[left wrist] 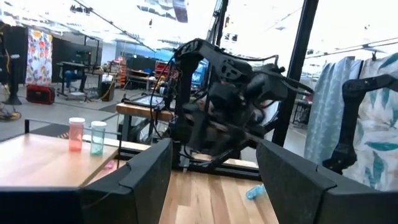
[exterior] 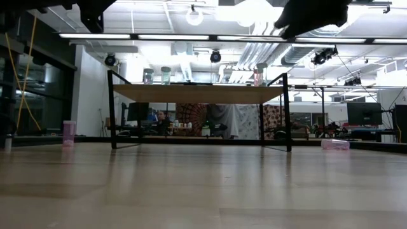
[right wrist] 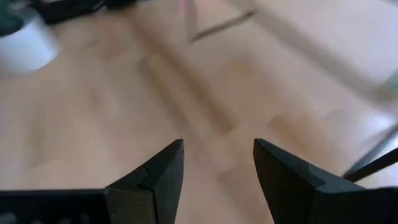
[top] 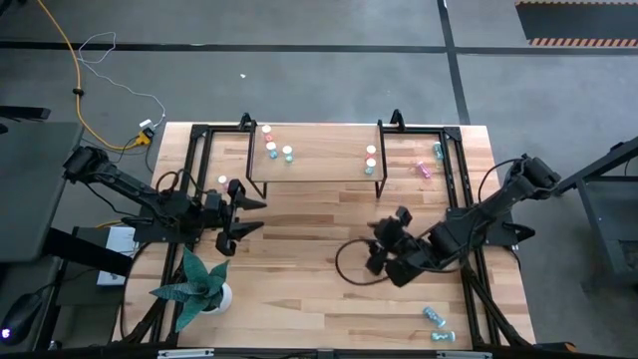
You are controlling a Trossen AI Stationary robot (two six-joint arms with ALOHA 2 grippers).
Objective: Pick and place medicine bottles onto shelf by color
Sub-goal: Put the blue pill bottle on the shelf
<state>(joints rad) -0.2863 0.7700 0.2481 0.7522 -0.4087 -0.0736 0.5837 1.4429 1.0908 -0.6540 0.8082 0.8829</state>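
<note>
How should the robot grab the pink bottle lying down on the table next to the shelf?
The pink bottle lies on its side just right of the shelf, near a teal bottle. Best guess: come straight down from above with the right claw, now open, and pinch across the round middle of its body, fingers either side so it can't roll away.

One shelf [top: 317, 162], one potted plant [top: 196, 283], two arms, and roughly eleven medicine bottles [top: 271, 150].
</note>
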